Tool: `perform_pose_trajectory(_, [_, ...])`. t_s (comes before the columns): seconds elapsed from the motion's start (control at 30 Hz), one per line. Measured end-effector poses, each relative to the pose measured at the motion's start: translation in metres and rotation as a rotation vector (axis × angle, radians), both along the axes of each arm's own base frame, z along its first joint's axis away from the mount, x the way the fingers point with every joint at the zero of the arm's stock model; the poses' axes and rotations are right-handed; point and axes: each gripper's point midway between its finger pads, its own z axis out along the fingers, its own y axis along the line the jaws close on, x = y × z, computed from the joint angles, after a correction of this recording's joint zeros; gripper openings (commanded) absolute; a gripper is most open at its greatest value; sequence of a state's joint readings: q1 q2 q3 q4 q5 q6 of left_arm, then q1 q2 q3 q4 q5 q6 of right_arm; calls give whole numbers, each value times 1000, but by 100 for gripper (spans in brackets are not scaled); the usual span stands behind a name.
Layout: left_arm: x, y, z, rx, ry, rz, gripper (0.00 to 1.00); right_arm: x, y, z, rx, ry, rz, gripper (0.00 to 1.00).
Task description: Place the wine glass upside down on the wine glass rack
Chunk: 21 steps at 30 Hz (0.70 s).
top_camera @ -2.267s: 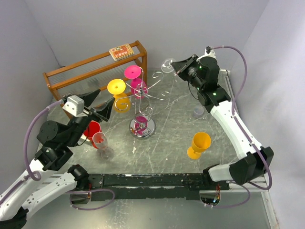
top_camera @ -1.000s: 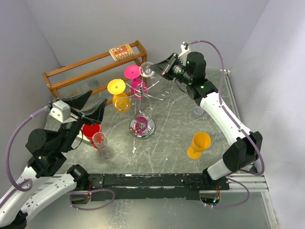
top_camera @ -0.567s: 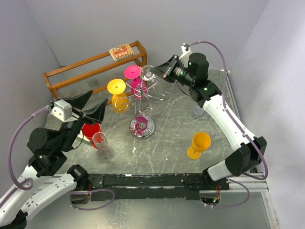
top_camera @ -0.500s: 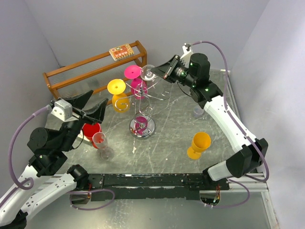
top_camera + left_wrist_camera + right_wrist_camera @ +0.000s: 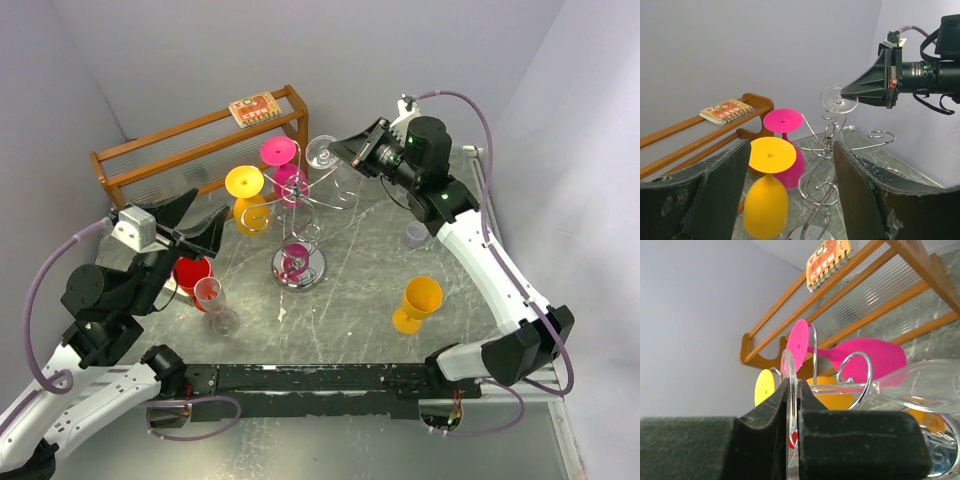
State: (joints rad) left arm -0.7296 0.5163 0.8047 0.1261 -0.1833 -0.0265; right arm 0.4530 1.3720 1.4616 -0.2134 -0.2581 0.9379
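The light is bright and soft, with only faint shadows. The grey table [image 5: 355, 300] shines in pale spots. The dark fingers [image 5: 860, 445] up close look fuzzy.

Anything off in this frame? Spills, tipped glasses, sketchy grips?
Nothing spilled, broken or tipped. One oddity: the right gripper pinches the clear wine glass only by the thin rim of its foot, holding it foot-up by the arms of the wine glass rack. I can't tell whether it's hooked on.
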Motion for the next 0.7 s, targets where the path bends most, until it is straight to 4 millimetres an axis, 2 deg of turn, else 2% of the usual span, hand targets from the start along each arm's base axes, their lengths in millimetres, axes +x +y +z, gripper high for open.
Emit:
perform_pose_trajectory(0.4, [2, -1, -2, 4, 7, 4, 77, 13, -16, -11, -62, 7, -107, 0])
perform_pose_trajectory(0.7, [3, 0, -2, 3, 9, 9, 77, 27, -14, -8, -82, -9, -127, 0])
